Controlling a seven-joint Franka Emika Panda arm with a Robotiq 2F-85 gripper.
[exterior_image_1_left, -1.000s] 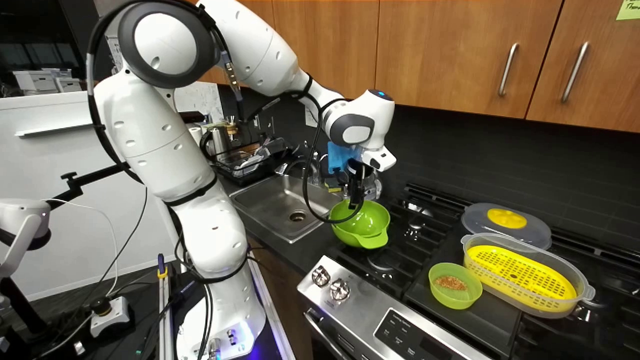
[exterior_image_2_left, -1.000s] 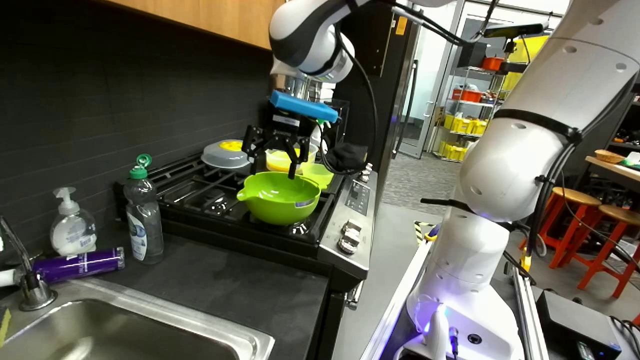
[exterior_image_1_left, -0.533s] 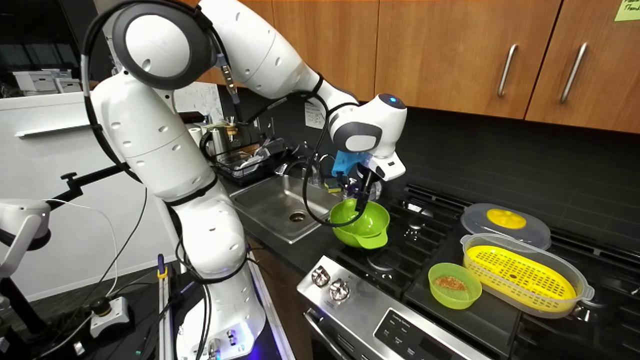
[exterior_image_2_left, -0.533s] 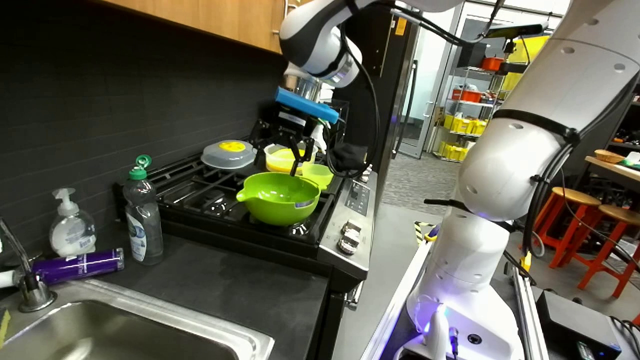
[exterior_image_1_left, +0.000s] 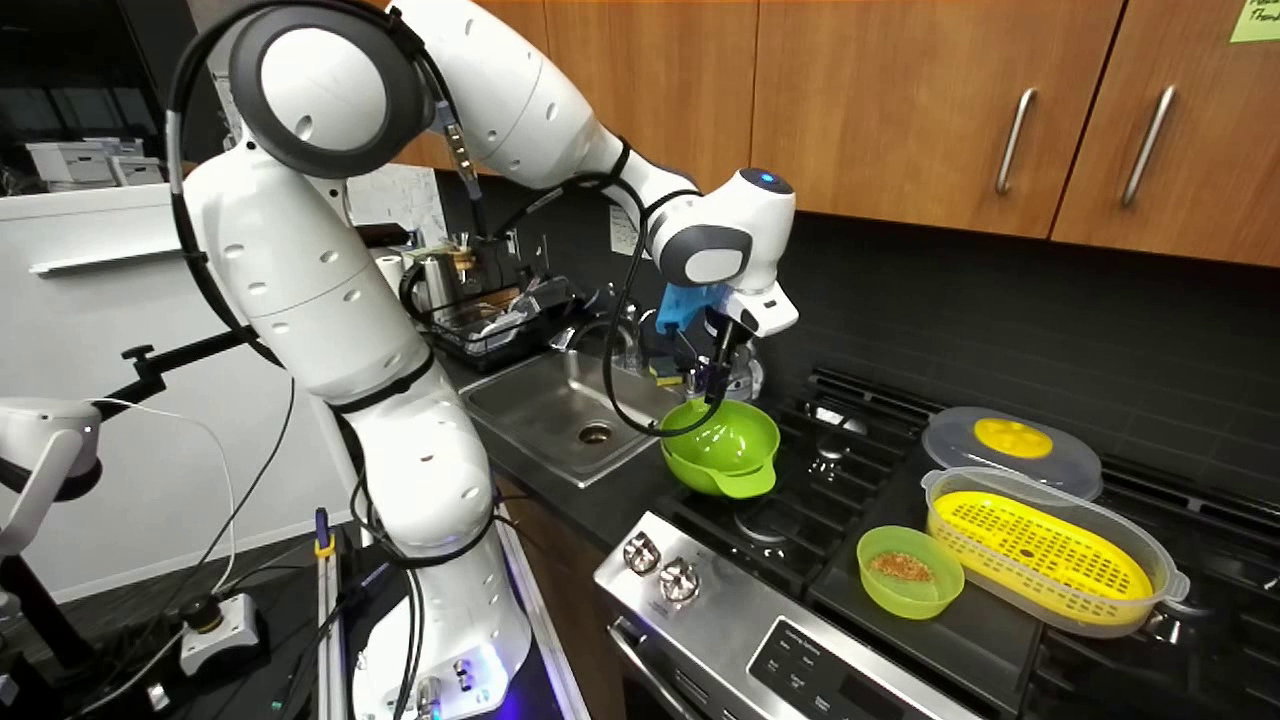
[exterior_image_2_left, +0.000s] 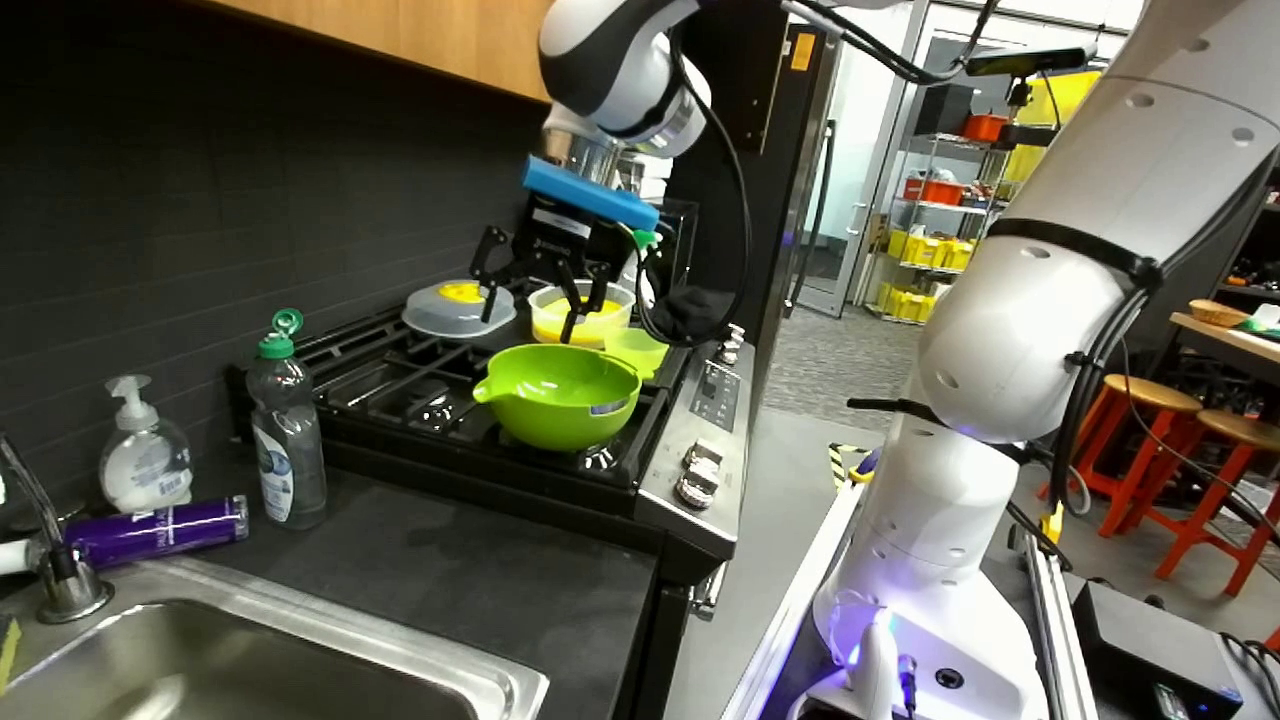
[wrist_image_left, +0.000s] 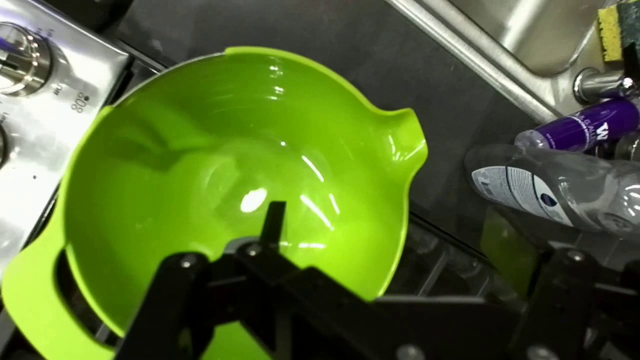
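white glare, soft shadow — inside the large bowl (wrist_image_left: 227, 160)

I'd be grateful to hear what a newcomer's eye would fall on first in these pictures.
Probably the large white robot arm, arched toward the stove, comes first. The green bowl on the stove follows, with the open gripper near it. Farther along sits a yellow tray in a clear container.

We see the gripper (exterior_image_2_left: 528, 322) above a bowl (exterior_image_2_left: 550, 420) on the stove (exterior_image_2_left: 440, 465), and a bottle (exterior_image_2_left: 287, 450) on the counter (exterior_image_2_left: 480, 560) between stove and sink (exterior_image_2_left: 350, 635). In an exterior view, we find the sink left of the bowl and, at right, a cup (exterior_image_1_left: 902, 598) beside a tub (exterior_image_1_left: 1050, 608) holding a strainer (exterior_image_1_left: 1075, 563), with a lid (exterior_image_1_left: 1012, 438) behind.
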